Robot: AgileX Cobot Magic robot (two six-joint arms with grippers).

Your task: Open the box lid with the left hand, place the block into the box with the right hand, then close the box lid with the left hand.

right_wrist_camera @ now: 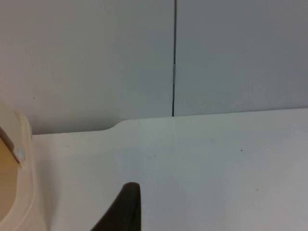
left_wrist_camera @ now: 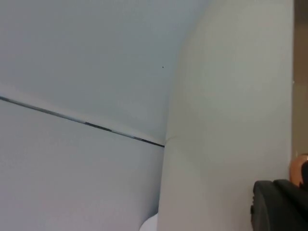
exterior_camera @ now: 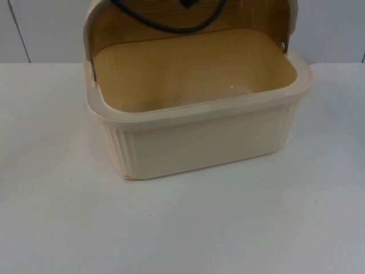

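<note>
A cream ribbed box [exterior_camera: 199, 137] stands on the table at the back centre. Its lid [exterior_camera: 171, 23] is swung up and back, showing a wood-coloured underside. The box's tan floor [exterior_camera: 188, 80] has a small pale, shiny thing on it, toward the front right. In the left wrist view my left gripper [left_wrist_camera: 281, 207] is right up against a pale curved surface [left_wrist_camera: 231, 120], which looks like the lid's outside, with a small orange-brown patch [left_wrist_camera: 298, 168] beside it. My right gripper [right_wrist_camera: 122, 211] hovers over the table just beside the box's rim [right_wrist_camera: 19, 183].
White table top [exterior_camera: 228, 228] stretches wide in front of and beside the box. The grey partition wall [exterior_camera: 45, 28] closes off the back, with a dark seam [right_wrist_camera: 173, 57] running down it.
</note>
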